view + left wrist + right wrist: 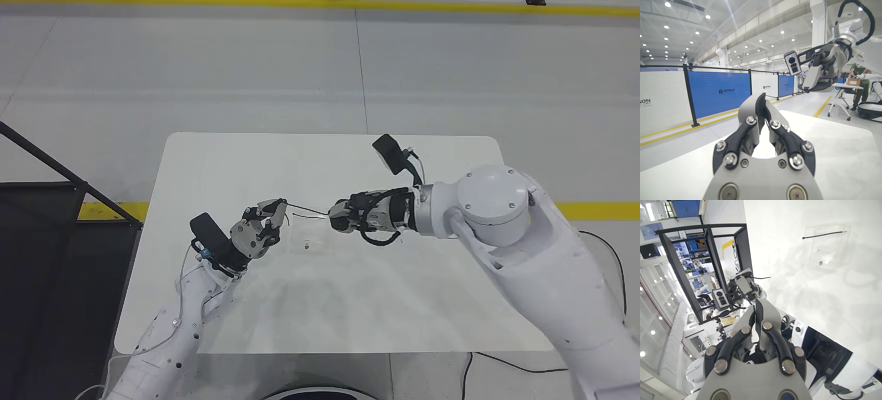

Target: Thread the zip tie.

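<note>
A thin black zip tie (308, 210) spans the gap between my two grippers above the white table (420, 300). My left gripper (273, 212) is shut on one part of it, and a short end of the tie (762, 277) sticks out past that gripper (748, 276). The strip runs on to my right gripper (336, 216), which is shut on its other end (754, 308). In the left wrist view my own pads (761, 106) are pressed together, with the right gripper (806, 89) facing them, higher and a little apart.
A clear shallow tray (829, 262) (310, 243) lies on the table just below the grippers, with a second black zip tie (826, 235) in it. A black frame (40, 190) stands off the table's left edge. Most of the tabletop is bare.
</note>
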Tool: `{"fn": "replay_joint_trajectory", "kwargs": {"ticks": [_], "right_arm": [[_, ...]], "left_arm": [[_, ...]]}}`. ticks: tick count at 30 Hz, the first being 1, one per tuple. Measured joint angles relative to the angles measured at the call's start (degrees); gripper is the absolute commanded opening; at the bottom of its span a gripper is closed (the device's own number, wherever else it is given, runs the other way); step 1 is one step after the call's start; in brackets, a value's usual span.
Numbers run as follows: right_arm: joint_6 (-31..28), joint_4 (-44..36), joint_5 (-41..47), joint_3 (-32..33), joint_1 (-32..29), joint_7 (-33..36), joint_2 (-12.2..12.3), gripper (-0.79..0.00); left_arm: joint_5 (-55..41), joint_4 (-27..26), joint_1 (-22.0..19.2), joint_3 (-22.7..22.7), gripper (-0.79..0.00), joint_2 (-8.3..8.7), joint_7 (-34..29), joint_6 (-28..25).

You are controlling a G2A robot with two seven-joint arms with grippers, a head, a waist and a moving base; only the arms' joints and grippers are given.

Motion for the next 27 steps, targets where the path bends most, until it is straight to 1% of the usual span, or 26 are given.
{"fn": "replay_joint_trajectory", "kwargs": {"ticks": [27], "right_arm": [[0.27,1.71,1.85,-1.22,1.55,-0.77,-0.77,-0.785]], "left_arm": [[0.0,0.0,0.0,0.0,-0.785,0.0,0.0,0.0]]}}
